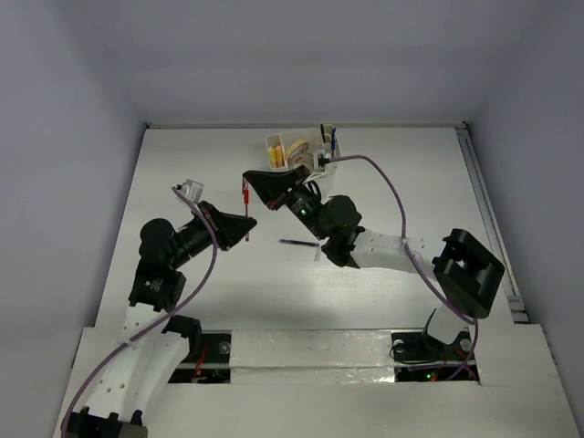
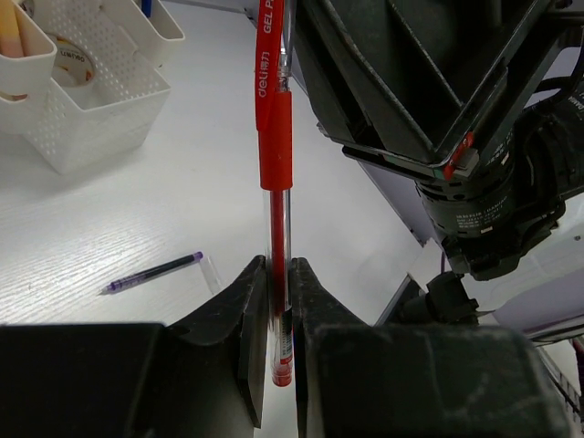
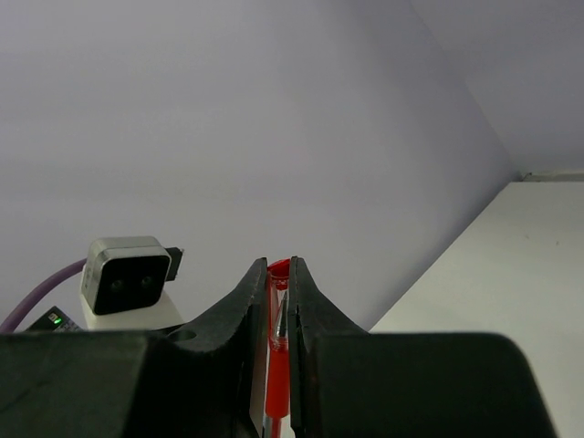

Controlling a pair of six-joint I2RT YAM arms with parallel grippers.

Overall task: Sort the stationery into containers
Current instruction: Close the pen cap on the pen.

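A red pen (image 1: 245,203) hangs in the air between both grippers. My left gripper (image 1: 248,224) is shut on its lower end, as the left wrist view (image 2: 278,266) shows, with the pen (image 2: 274,137) standing up from the jaws. My right gripper (image 1: 249,179) is shut on the capped end (image 3: 279,365) of the same pen. The white organizer (image 1: 315,162) stands at the back middle, with yellow sticks (image 1: 276,151), a tape roll (image 2: 73,62) and a blue pen (image 1: 334,140) in it. A dark purple pen (image 1: 297,243) lies on the table.
A clear pen cap (image 2: 212,272) lies beside the purple pen (image 2: 155,272). The organizer (image 2: 91,119) sits just behind my right arm (image 1: 383,248). The left wrist camera (image 3: 128,274) faces my right gripper at close range. Side walls enclose the table.
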